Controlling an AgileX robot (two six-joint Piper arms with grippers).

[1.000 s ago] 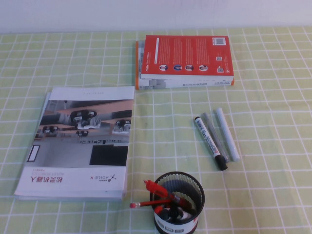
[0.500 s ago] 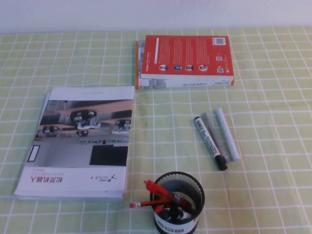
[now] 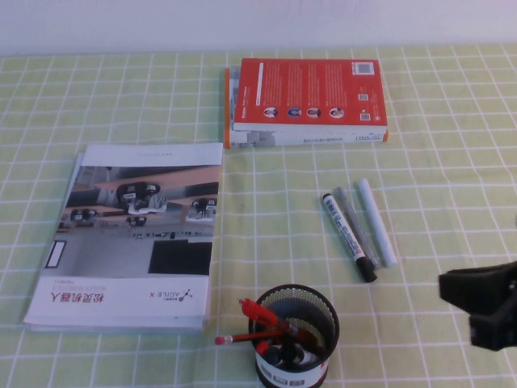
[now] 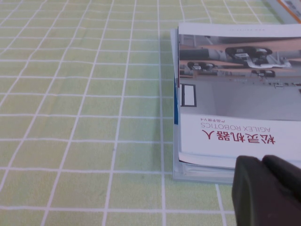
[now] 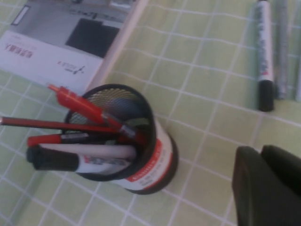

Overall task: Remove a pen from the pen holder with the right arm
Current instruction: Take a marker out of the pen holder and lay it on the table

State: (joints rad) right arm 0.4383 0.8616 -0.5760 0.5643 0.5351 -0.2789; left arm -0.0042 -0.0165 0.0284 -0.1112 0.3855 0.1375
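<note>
From above, the right gripper [image 3: 454, 291] hangs at the near right edge, closed and empty, right of the pen holder [image 3: 329, 315]. Left wrist view: the left gripper [image 4: 261, 164], closed and empty, by the booklet [image 4: 235, 94]. Right wrist view: red pens [image 5: 84, 106] lean inside the holder

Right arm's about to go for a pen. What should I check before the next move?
1. Holder upright, pens inside: ok.
2. Right tool open for grasping: not ok; it is shut, right of the holder and apart from it.
3. Red pens stick out above the rim, graspable: ok.
4. Loose markers lie beyond the holder, likely off the path: ok.
5. Left tool parked, shut, by the booklet's near edge: ok.
</note>
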